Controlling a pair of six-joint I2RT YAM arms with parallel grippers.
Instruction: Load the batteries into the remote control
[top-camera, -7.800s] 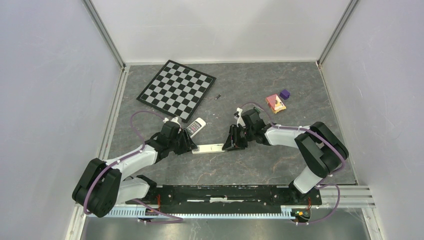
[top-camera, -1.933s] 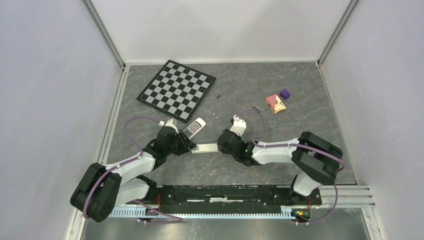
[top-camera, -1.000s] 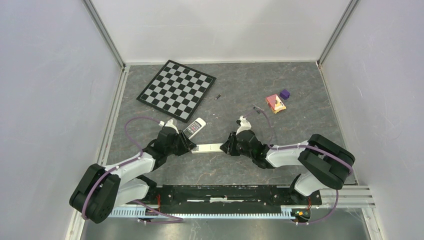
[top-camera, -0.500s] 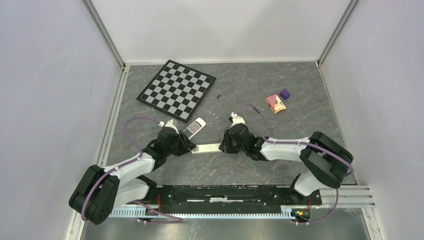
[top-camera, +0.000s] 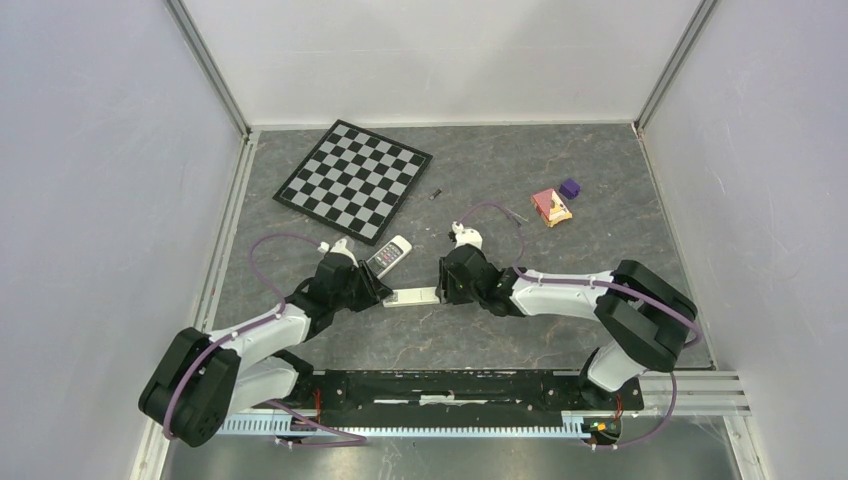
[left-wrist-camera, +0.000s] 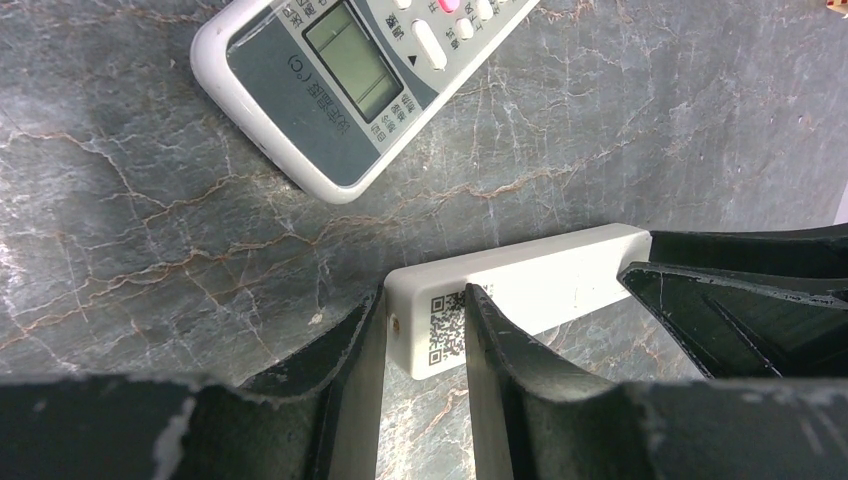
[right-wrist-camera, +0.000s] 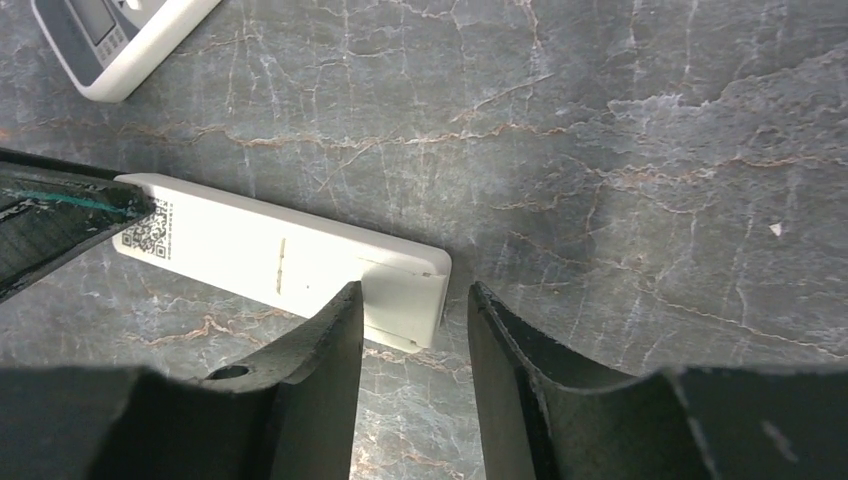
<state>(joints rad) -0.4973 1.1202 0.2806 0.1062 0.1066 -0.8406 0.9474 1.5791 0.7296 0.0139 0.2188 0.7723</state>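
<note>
Seemingly at cover removal, your left pincer (left-wrist-camera: 425, 300) clamped one end of the remote control (left-wrist-camera: 560, 275), your right pincer (right-wrist-camera: 415, 295) straddled its cover end unclosed, needing a firm slide, while one battery (top-camera: 437, 192) lay near the chessboard (top-camera: 353, 180).

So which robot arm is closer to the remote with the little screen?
Left. The left arm's jaws clamp the slim white remote's end right beside the screen remote; the right arm's jaws straddle that slim remote's far end, farther away.

- We see the slim remote (top-camera: 412, 297) near the table's (top-camera: 480, 160) front, the wide remote (top-camera: 389, 254) just behind it.
- We find the chessboard (top-camera: 353, 181) farther back left, a battery (top-camera: 436, 193) near its right.
</note>
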